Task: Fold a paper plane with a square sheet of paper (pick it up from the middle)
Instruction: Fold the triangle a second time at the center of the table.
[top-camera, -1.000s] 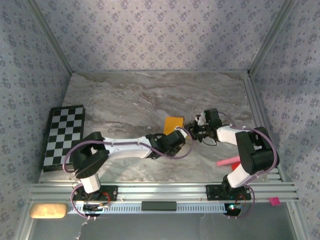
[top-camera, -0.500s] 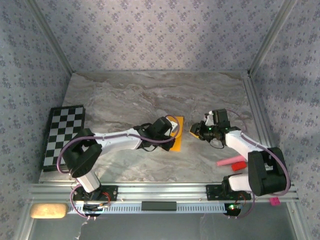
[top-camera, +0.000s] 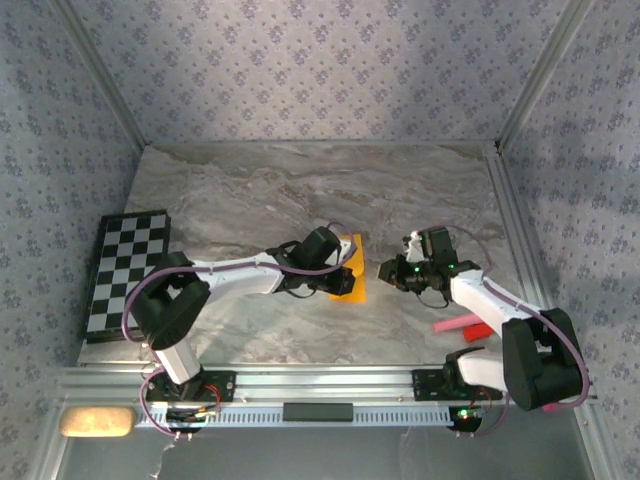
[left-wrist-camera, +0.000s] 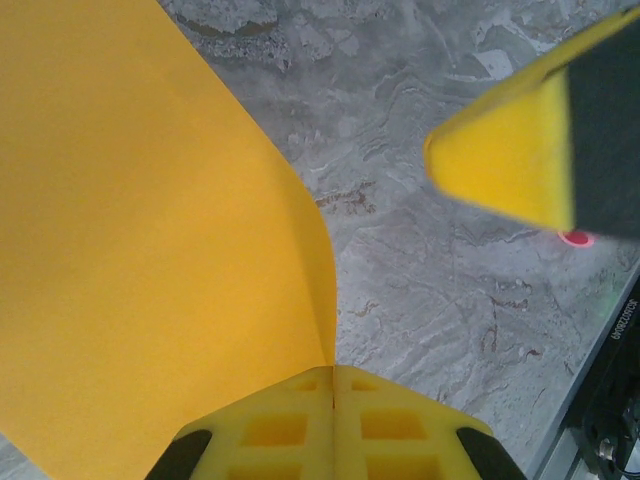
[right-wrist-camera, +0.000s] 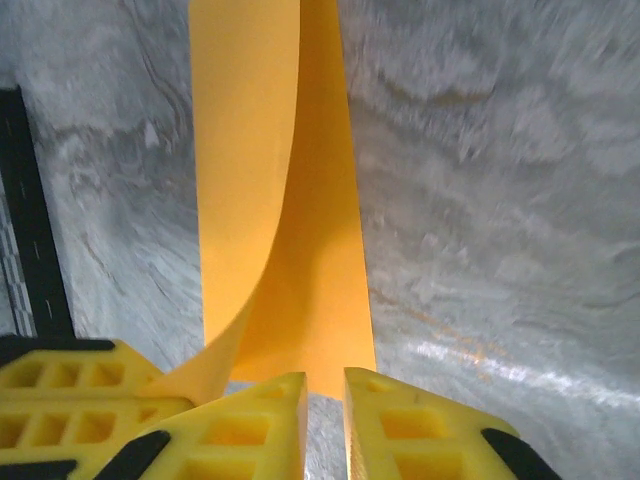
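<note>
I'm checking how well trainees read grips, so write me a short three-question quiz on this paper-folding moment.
1. True or false: the left claw is shut on the orange-yellow sheet of paper.
2. Where is the chequered board? A) at the left edge of the table B) under the sheet C) between the two claws
3. Name the slim thing lying on the table beside the right arm.

Key: 1 true; 2 A; 3 the pink stick.
</note>
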